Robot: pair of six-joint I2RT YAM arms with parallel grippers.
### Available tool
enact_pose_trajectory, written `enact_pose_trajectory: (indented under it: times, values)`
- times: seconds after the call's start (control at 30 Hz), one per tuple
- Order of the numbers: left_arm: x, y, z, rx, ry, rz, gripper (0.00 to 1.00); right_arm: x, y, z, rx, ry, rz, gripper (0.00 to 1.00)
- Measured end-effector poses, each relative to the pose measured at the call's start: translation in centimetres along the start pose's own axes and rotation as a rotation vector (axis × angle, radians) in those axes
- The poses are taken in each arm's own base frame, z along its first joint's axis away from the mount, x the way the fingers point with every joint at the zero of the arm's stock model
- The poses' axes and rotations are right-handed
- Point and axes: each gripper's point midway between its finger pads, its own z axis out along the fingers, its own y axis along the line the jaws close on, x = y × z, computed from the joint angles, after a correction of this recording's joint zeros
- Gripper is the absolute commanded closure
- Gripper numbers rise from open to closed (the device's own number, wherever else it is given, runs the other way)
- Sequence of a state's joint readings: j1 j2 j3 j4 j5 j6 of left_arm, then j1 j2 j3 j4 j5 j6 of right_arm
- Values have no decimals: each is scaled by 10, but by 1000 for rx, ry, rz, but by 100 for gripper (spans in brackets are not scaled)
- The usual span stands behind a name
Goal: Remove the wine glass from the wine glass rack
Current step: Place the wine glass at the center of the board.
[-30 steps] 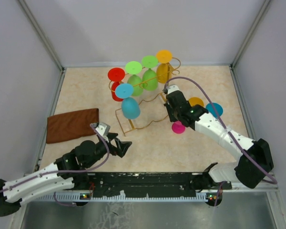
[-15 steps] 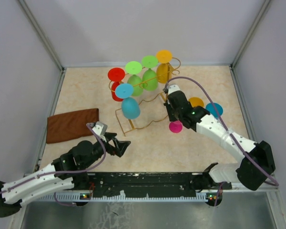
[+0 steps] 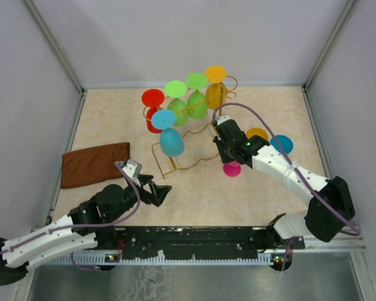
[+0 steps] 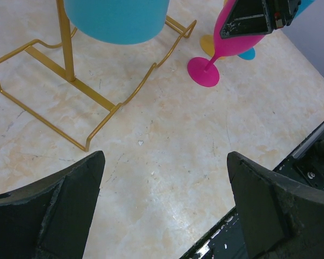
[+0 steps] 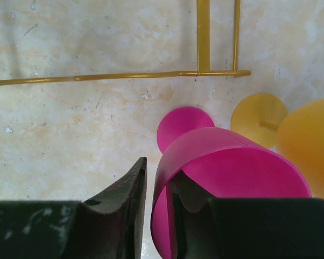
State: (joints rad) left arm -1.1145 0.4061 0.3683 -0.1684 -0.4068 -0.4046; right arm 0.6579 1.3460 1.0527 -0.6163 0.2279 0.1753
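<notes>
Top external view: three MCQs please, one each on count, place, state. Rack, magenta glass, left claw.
1. How many glasses hang on the gold wire wine glass rack? A) five B) two C) eight
2. Where is the magenta plastic wine glass? A) hanging on that rack B) lying tipped over C) standing on the beige table
3. The left claw is: A) shut on a glass B) open, empty C) shut on the rack
A: five bowls hang under its rails. C: its foot rests on the tabletop. B: jaws spread, nothing between.
</notes>
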Motion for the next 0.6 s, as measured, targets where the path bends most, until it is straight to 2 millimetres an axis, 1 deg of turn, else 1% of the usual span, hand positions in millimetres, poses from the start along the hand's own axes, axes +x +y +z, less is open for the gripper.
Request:
enact_pose_trajectory:
  times: [0.07, 0.2, 0.27, 0.47, 0.6]
  values:
    - [0, 0, 0, -3, 6, 2, 0, 0, 1, -1, -6, 9, 0, 73]
    - [-2, 0, 0, -4, 6, 3, 0, -5, 6, -4, -34, -8, 14, 61]
    - [-1, 0, 0, -5, 8, 4, 0, -8, 7, -8, -45, -26, 22, 57]
    - [2, 2, 0, -16, 24, 12, 0, -31, 4, -35, -62, -147, 62, 53]
    - [5, 4, 2, -33, 45, 24, 1, -51, 0, -58, -68, -258, 100, 47]
